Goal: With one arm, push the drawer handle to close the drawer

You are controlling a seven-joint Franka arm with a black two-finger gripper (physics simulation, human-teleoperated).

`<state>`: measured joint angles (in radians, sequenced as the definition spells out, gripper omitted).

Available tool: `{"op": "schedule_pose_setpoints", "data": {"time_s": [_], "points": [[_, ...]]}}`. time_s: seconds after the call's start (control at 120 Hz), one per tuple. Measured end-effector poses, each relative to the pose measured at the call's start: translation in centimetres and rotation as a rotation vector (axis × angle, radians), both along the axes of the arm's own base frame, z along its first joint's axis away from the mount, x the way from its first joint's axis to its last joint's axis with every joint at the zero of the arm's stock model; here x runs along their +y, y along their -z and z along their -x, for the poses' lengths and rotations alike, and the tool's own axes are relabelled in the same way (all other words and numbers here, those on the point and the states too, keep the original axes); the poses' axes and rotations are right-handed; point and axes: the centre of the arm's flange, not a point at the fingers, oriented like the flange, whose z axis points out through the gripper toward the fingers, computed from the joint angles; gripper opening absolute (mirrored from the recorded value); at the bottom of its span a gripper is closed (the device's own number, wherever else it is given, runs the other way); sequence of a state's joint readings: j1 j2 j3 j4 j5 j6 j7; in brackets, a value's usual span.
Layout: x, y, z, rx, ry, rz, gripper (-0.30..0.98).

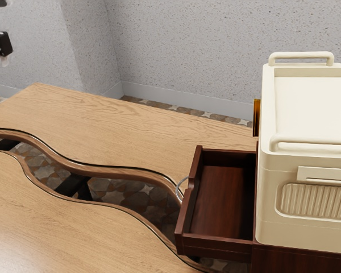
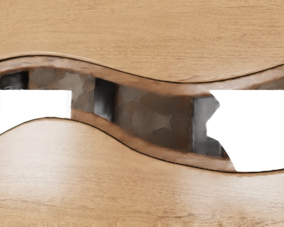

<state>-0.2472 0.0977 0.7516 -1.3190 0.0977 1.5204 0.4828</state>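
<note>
The dark reddish-brown drawer point(image 1: 224, 199) stands pulled out from its cabinet point(image 1: 307, 259), on the exterior view's right, and its inside holds nothing visible. A thin grey curved handle point(image 1: 179, 189) sits on the drawer's front, facing the exterior view's left. My gripper point(image 1: 4, 58) hangs at the exterior view's upper left edge, far from the handle and touching nothing that I can see. Its fingers are too unclear there to tell how they stand.
A cream box with two top rails point(image 1: 304, 114) stands on the cabinet. Two wavy-edged wooden table parts point(image 1: 119, 128) lie between arm and drawer, a gap with dark supports point(image 2: 105, 99) between them. A wall point(image 1: 187, 51) rises behind.
</note>
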Motion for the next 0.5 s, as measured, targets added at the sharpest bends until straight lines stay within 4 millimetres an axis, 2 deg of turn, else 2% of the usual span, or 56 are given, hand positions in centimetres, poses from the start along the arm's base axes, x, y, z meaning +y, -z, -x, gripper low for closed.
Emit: {"op": "schedule_pose_setpoints", "data": {"time_s": [0.125, 0.142, 0.225, 0.292, 0.333, 0.375, 0.5], "points": [[-1.6, 0.5, -0.3, 0.04, 0.031, 0.028, 0.63], [-1.8, 0.0, -0.2, 0.033, 0.036, 0.026, 0.64], [-3.2, -5.9, 1.9, -0.072, 0.073, 0.013, 0.65], [-4.0, -7.4, 2.4, -0.093, 0.086, 0.011, 0.66], [-4.7, -7.3, 2.2, -0.089, 0.097, 0.018, 0.67], [-5.4, -6.2, 1.3, -0.072, 0.108, 0.038, 0.66], [-9.2, -3.3, -1.6, -0.027, 0.174, 0.07, 0.33]]}}
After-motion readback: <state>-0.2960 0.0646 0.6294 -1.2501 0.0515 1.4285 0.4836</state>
